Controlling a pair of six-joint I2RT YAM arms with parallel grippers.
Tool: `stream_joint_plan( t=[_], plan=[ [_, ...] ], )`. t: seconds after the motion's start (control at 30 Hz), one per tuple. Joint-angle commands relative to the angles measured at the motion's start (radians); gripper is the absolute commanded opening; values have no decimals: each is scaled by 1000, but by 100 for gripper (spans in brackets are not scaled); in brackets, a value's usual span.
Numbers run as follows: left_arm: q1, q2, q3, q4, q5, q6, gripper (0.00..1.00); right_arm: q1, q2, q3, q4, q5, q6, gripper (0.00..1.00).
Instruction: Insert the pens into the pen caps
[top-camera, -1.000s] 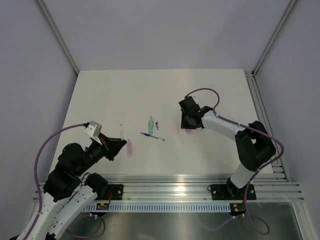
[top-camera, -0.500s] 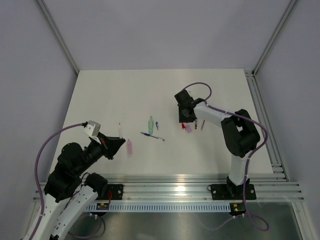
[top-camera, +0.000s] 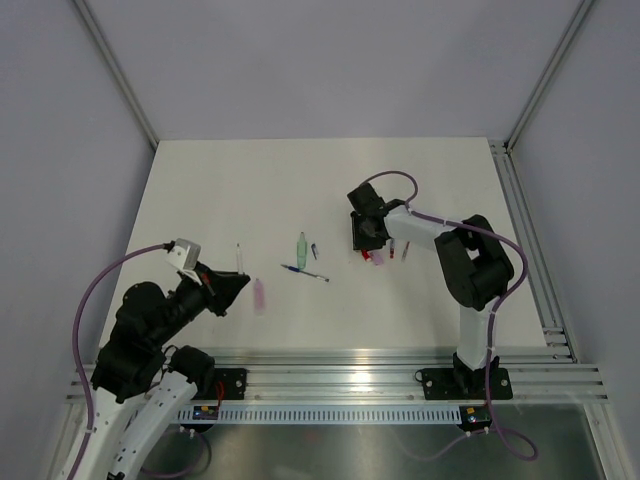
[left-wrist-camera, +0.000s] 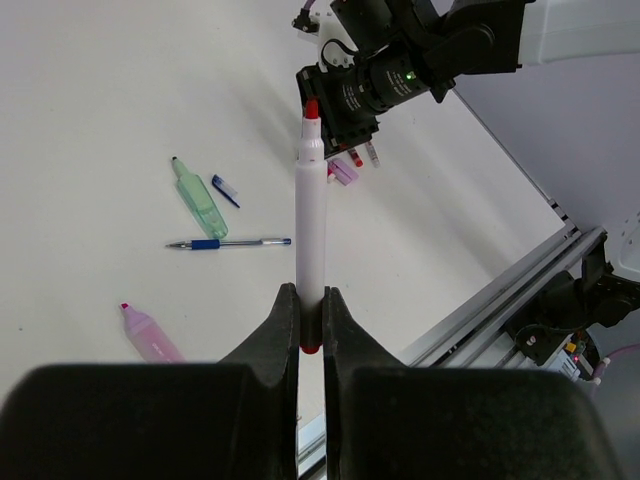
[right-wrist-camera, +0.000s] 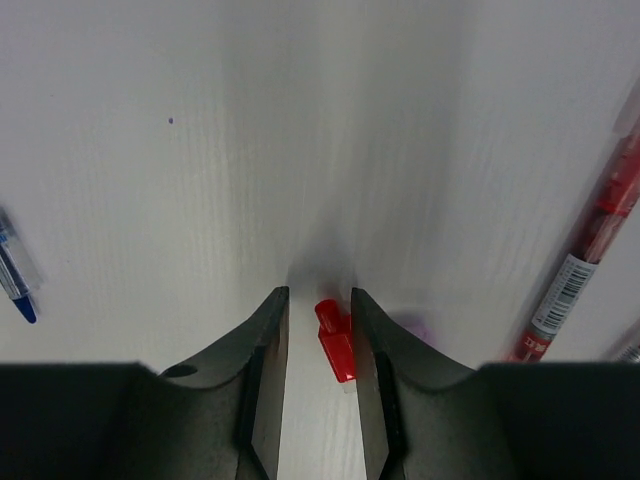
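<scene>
We lose the base of the white marker (left-wrist-camera: 310, 220) inside the left gripper (left-wrist-camera: 310, 292). Right of the right gripper (right-wrist-camera: 318, 297), the red pen (right-wrist-camera: 592, 225) runs off frame; left, the blue pen (right-wrist-camera: 12, 270) too.

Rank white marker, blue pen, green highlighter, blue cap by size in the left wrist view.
1. white marker, though nearest the camera.
2. blue pen and green highlighter: pen longer, highlighter thicker, too close to rank.
3. blue cap.

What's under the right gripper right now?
A small red plastic cap lies on the white table between the right gripper's open fingers. Anything beneath the finger bodies is covered.
</scene>
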Motion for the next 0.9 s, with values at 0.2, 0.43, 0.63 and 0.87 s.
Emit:
stream_joint_plan(
  t=[0.2, 0.43, 0.63, 0.87],
  plan=[
    [26, 12, -8, 49, 45, 16, 0, 113, -37, -60, 41, -75, 24, 36],
    [32, 16, -9, 49, 51, 16, 0, 189, -116, -145, 60, -60, 80, 36],
    [37, 24, -9, 49, 57, 16, 0, 212, -225, -169, 28, -12, 101, 43],
    [40, 15, -9, 50, 56, 14, 0, 203, -267, -189, 25, 98, 250, 62]
  ],
)
